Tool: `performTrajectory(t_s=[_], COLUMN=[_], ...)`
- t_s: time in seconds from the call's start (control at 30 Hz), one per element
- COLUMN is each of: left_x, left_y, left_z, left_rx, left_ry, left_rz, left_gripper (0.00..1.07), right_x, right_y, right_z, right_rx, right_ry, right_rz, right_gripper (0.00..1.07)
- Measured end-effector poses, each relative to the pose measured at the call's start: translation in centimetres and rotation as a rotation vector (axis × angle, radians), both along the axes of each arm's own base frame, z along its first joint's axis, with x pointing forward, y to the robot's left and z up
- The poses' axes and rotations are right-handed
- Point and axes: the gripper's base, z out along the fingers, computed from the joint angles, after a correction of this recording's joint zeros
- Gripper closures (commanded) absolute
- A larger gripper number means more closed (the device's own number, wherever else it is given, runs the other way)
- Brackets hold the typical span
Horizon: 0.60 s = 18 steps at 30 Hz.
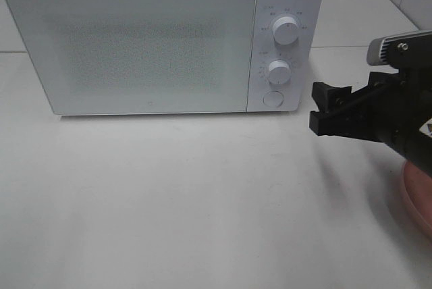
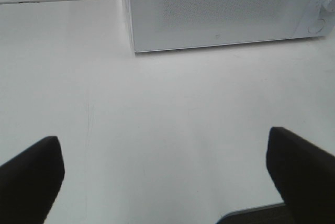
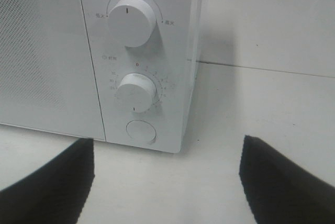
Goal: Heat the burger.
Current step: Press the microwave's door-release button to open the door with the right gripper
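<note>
White microwave [image 1: 135, 46] stands at the back of the pale surface [image 1: 169, 208], its door [image 1: 128, 46] shut flat. The right gripper [image 1: 318, 108] hangs just off the control panel, jaws spread and holding nothing. Its wrist view looks straight at the upper knob [image 3: 130, 22], the lower knob [image 3: 136, 92] and the round button [image 3: 141, 132] beneath them. The left gripper [image 2: 167, 182] is spread wide too, empty, over bare surface well in front of the oven.

The burger shows in no view. A sliver of pink plate [image 1: 417, 198] peeks out under the right arm at the edge of the high view. Whether the burger sits on it behind the arm, or lies behind the frosted door, I cannot tell.

With the door closed and the right gripper facing the panel, the step in hand looks like working a control, most likely pressing the round button to release the door. Spread jaws could straddle that button, so one fingertip should be lined up on its centre, or the jaws brought together first. The push should go straight in and stay low, clear of the lower knob just above. It should also be gentle, so the oven does not slide back. The left gripper should stay out of the door's swing.
</note>
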Motion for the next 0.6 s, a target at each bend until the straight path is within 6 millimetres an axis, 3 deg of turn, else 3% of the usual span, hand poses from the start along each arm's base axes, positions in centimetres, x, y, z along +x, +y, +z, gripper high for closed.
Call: performTrajectory(t_s=[0.2,0.6], left_x=[0.0,0.0], left_y=[0.0,0.0], left_z=[0.0,0.0], left_rx=[0.000,0.000], left_ry=[0.000,0.000], left_rz=[0.000,0.000], left_gripper=[0.09,0.09], right_x=[-0.3,-1.5], right_y=[1.8,3.6], right_z=[-1.9,-3.9], right_rx=[-0.019,-0.058], right_ry=[-0.012,-0.002], right_rz=[-0.043,-0.063], right_gripper=[0.32,0.32])
